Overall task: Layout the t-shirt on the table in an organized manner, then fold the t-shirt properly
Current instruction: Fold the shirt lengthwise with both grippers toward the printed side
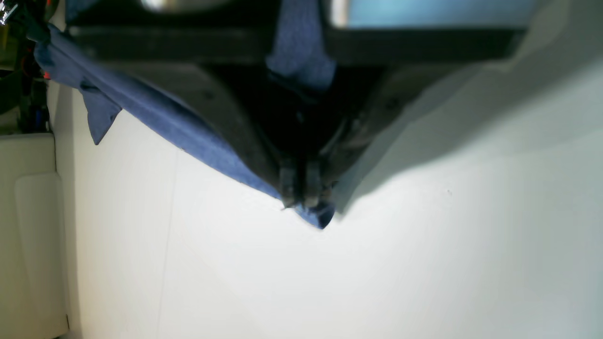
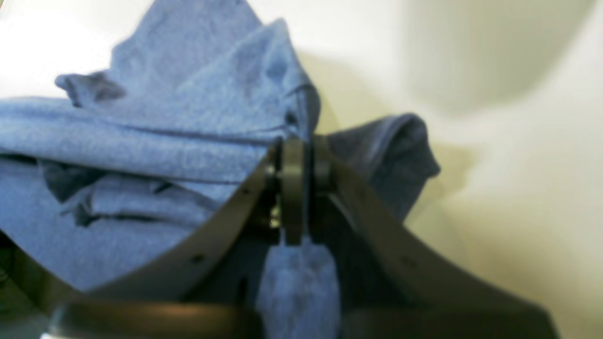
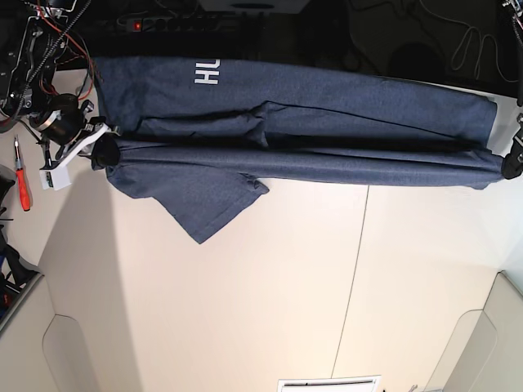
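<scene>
T-shirt (image 3: pixel 310 122): heathered navy blue, stretched in a long band across the far part of the bench (image 3: pixel 286 294), with white letters "HU" showing near its upper edge in the base view. One sleeve (image 3: pixel 214 202) hangs from the band's lower edge as a loose triangular flap, lying on the bench surface. A fold runs along the length of the band.

Right gripper (image 2: pixel 301 146): at the shirt's end on the base view's left; fingers (image 2: pixel 292 188) pressed together, pinching bunched cloth, with a tail of fabric coming down between them.

Left gripper (image 1: pixel 301 200): at the shirt's opposite end; fingers (image 1: pixel 287 186) closed on a corner of the cloth, fabric running taut away from them above the bench.

Screwdriver (image 3: pixel 22 175): red-handled, on the bench beside the shirt's right-gripper end, apart from the cloth.
</scene>
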You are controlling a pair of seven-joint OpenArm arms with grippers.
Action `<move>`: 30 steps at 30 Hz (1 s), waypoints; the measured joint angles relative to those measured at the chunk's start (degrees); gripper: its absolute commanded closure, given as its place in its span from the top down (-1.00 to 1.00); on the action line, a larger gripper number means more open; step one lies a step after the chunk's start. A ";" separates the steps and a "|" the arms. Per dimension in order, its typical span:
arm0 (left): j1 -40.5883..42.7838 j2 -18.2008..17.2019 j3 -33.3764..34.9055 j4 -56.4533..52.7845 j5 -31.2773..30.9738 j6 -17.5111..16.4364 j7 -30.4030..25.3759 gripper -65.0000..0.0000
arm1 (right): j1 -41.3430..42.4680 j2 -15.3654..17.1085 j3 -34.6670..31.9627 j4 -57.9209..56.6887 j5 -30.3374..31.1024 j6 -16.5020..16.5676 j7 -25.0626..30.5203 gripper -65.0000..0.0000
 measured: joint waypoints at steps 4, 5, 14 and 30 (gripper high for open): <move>0.00 -0.02 0.00 0.00 0.00 0.02 2.43 -1.00 | -0.66 0.00 0.11 0.00 2.56 -0.02 -1.73 -1.00; 0.00 -0.02 0.00 0.00 0.00 0.02 3.02 -1.00 | -0.81 0.00 0.13 0.00 2.64 -0.04 -2.10 -1.00; 0.02 0.00 0.00 0.00 2.75 0.02 4.46 -1.00 | -2.49 0.00 0.22 0.00 1.22 -0.22 -2.12 -1.00; 0.15 -0.15 -0.11 0.00 0.00 0.04 -0.74 -0.39 | 1.64 0.02 0.33 2.08 2.05 -0.50 -0.90 -0.27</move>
